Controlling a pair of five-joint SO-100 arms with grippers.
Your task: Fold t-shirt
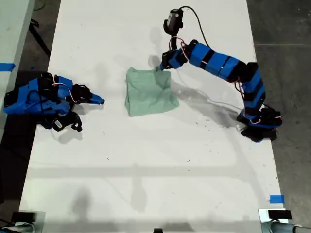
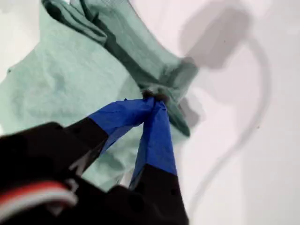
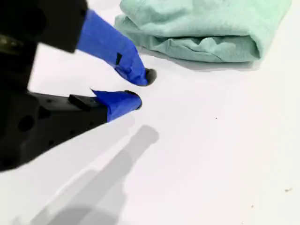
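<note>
The t-shirt [image 1: 148,92] lies near the middle of the white surface [image 1: 146,165], already gathered into a compact, roughly square bundle with layers stacked along one edge, so the folding looks well along, perhaps at its last fold or a tidy-up of one corner. My first hand [image 2: 153,99], on the arm reaching in from the exterior view's right, sits at the bundle's upper right corner as that view shows it; in the first wrist view its blue tips meet, pinched shut on a ridge of the mint cloth at the edge of the t-shirt. My second hand [image 3: 140,89] belongs to the arm tucked at the exterior view's left, well apart from the shirt in that view; its tips stand narrowly apart with nothing between them, hovering just over the bare surface, with the folded edge of the t-shirt ahead of it. By my reading, the next move calls for carrying the pinched corner across or laying it flat without dragging the whole bundle, then releasing cleanly. The risk is that the light cloth slides or the stacked layers spill open, since nothing holds the far side down.
</note>
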